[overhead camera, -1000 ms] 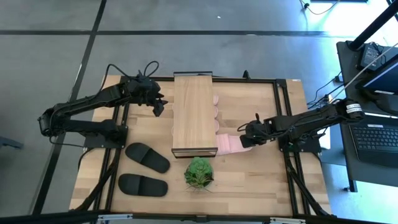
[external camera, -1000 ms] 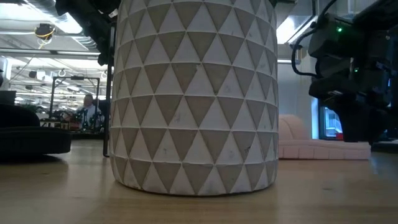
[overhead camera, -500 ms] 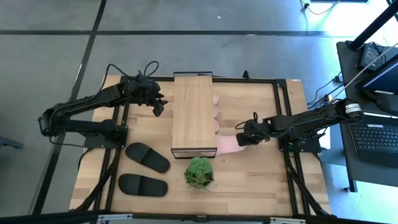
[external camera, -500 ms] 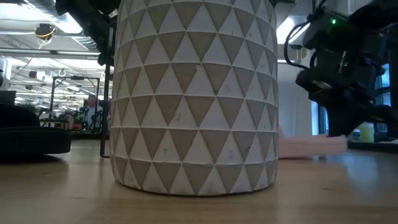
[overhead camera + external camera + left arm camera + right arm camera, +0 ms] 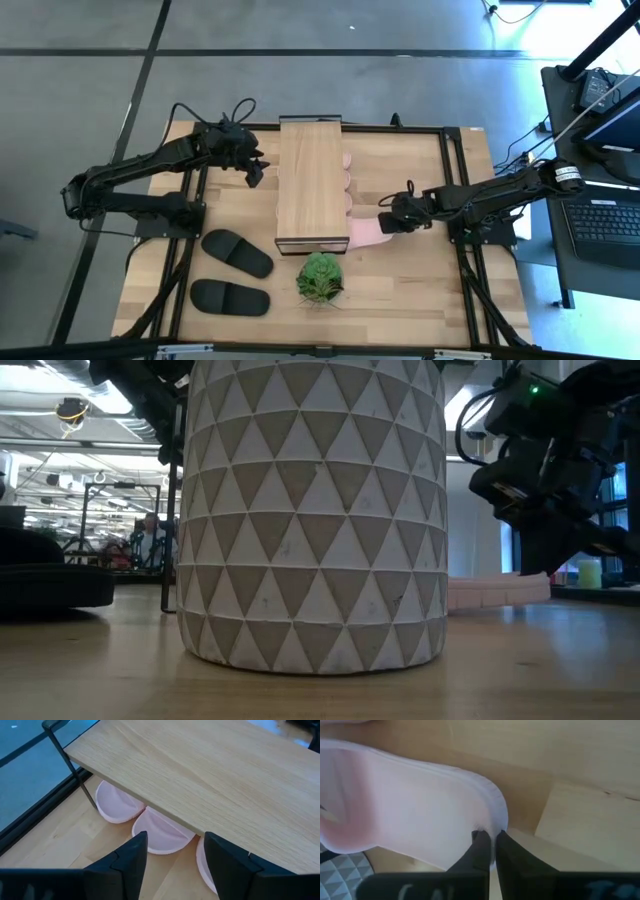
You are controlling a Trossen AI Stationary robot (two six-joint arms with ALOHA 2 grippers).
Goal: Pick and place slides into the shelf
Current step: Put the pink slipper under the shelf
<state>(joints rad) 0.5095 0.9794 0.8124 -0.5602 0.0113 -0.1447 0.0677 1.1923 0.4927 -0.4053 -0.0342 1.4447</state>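
Right gripper [image 5: 492, 845]: we see its fingers pinched on the rim of a pink slide [image 5: 405, 800], smooth foam with a rounded edge, beside the shelf [image 5: 312, 180].
Left gripper [image 5: 172, 855]: fingers spread, empty, near the shelf's far end.
Shelf: flat pale plank top, dark frame.
Table [image 5: 410, 290]: light wood; two black slides [image 5: 236, 252] lie apart.
Pot [image 5: 310, 510]: triangle-patterned.

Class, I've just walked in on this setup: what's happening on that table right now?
The right gripper has shut on the heel edge of a pale pink slide lying beside the shelf, near its front end. Other pink slides already sit under the shelf. Two black slides lie on the table by the potted plant. The left gripper hangs open on the shelf's other side.
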